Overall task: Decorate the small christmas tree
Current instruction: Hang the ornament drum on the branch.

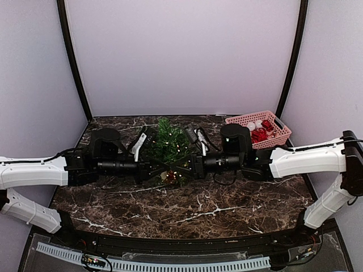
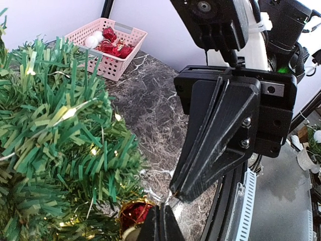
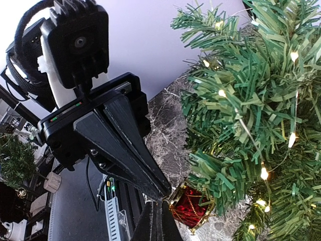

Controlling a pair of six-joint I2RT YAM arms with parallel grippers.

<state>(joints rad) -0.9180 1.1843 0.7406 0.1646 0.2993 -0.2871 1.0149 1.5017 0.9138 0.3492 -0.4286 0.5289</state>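
Left claw [image 3: 161, 194], right claw [image 2: 176, 193] both closed, tip to tip. Small christmas tree [image 3: 251, 100] just behind tips; red drum ornament [image 3: 189, 207] beside them, grip unclear. I fear snagged needles dragging tree on retreat.
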